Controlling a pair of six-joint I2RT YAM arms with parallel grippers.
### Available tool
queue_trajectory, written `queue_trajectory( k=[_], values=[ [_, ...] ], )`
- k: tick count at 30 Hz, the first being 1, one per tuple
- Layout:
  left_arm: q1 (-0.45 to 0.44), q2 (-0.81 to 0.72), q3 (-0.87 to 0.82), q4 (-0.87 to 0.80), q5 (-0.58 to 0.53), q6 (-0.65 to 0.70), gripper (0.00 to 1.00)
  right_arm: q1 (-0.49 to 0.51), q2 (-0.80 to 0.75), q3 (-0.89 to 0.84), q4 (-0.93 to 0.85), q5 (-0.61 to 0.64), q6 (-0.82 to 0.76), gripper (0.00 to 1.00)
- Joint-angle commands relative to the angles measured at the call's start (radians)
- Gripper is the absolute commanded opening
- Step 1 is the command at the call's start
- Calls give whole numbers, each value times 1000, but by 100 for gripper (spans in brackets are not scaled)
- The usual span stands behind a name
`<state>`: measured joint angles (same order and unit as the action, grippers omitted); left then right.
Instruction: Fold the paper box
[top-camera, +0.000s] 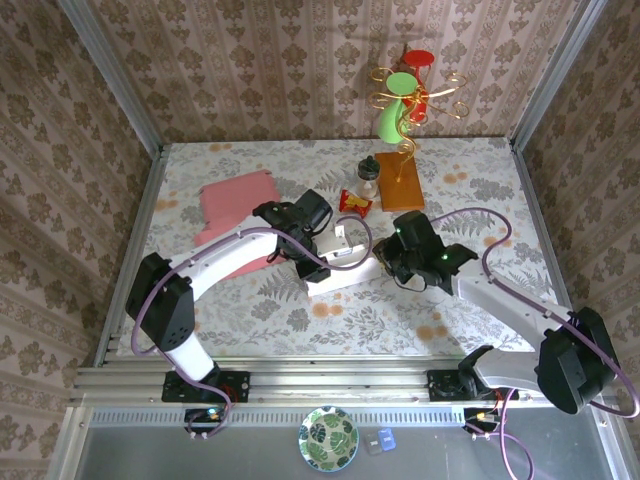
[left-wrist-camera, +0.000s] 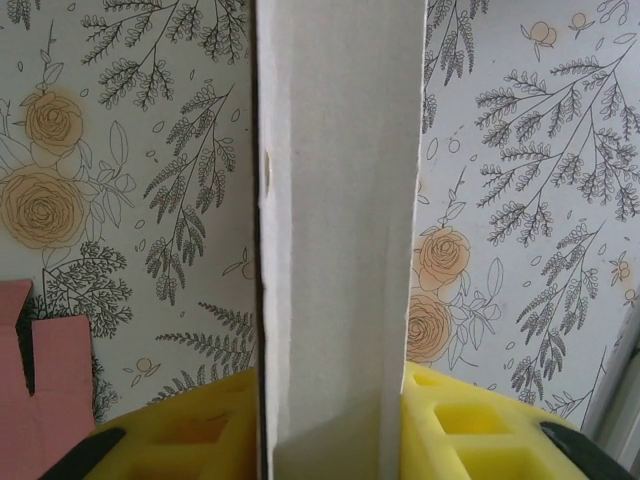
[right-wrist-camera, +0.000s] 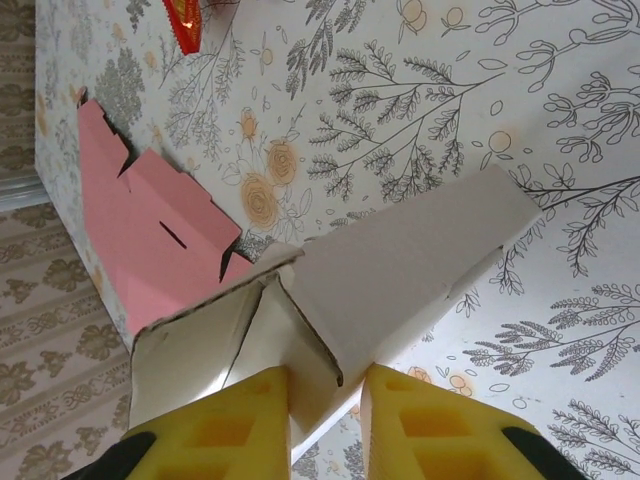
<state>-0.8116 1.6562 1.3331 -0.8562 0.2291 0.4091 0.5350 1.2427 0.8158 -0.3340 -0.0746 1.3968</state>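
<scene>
Both arms are working on the long white-grey folded card piece, which spans from one claw to the other just above or on the flowered tabletop; I can't tell which. The right claw is pinched on a creased corner flap at its end. The left claw has its yellow pads against both sides of the narrow strip at the other end, so it is nipping that too.

To me this looks like the shaping step: walls are up and one corner is tucked, but the form isn't square yet. I'd guess the next move needs one claw to hold firm while the other presses the flap in along its crease. It should go gently, since thin card buckles.

The piece is matte, with a small nick on one edge. Diagonal creases run by the right claw, and the inside there is open and pale.

A flat pink card sheet, notched and slit, lies just beside the left claw on the side away from the right claw. It looks unfolded.
</scene>
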Motion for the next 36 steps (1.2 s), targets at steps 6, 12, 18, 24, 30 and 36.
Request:
queue_trajectory(
  k=[6,12,18,24,30,36],
  values=[
    [-18,-18,-15,20,-9,-3,36,2,45,60,-226,-2,-60,19],
    [-18,-36,-31,41,-10,17,27,-17,45,131,-254,-46,-213,28],
    [-18,-43,-28,35,-7,39,23,-89,-24,259,-302,-131,-716,42],
    [-17,-47,-22,12,-5,64,24,-247,-22,357,-419,-310,-1113,43],
    [-14,-47,-20,-5,-5,90,24,-255,68,416,-504,-268,-1346,43],
    [-9,-45,-15,-15,4,101,24,-192,126,436,-512,-219,-1480,50]
  ],
)
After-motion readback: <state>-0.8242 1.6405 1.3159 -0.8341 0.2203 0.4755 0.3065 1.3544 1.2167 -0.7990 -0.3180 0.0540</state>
